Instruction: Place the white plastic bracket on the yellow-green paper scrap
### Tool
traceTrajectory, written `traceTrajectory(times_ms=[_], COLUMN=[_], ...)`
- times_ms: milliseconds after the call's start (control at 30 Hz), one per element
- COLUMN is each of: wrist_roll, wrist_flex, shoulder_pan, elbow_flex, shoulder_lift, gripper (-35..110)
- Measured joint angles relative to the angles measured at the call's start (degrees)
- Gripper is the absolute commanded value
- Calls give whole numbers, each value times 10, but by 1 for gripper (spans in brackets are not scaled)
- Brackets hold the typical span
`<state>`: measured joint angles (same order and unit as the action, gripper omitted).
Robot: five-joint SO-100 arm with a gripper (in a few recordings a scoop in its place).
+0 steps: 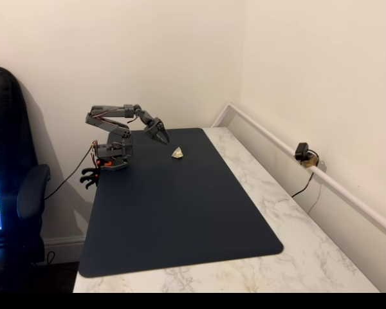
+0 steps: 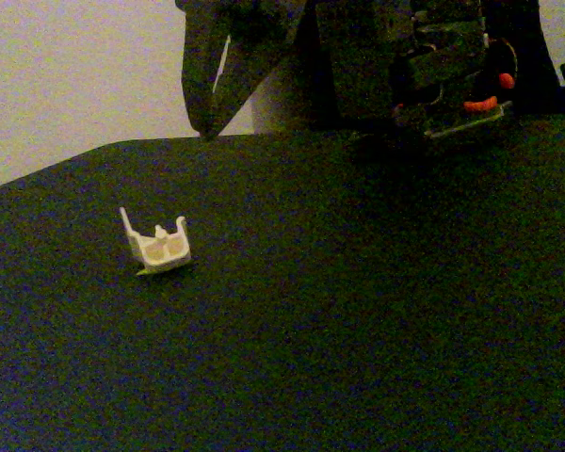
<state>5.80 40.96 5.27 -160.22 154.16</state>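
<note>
Gray gripper up in the air at the back of the dark mat, tips pointing down. Fingers nearly together, a thin gap between them, nothing held. White bracket lying on the mat, near the gripper but apart from it. Prongs of the bracket sticking up. Tiny bit of yellow-green paper peeking out from under the bracket's bottom edge. White marble table under the mat. Small camera by the wall.

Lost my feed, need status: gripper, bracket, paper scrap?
Gripper raised, empty, apart from bracket. White plastic bracket on the dark mat, sitting over yellow-green paper scrap. Nothing in the way.
</note>
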Motion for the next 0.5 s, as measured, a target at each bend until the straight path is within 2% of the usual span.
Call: traceTrajectory(times_ms=[167, 300, 500], wrist_roll=[-25, -48, -43], wrist_flex=[30, 105, 146], shoulder_pan=[0, -1, -1], elbow_flex=[-67, -136, -144], shoulder_lift=[124, 298, 332], gripper=[0, 0, 0])
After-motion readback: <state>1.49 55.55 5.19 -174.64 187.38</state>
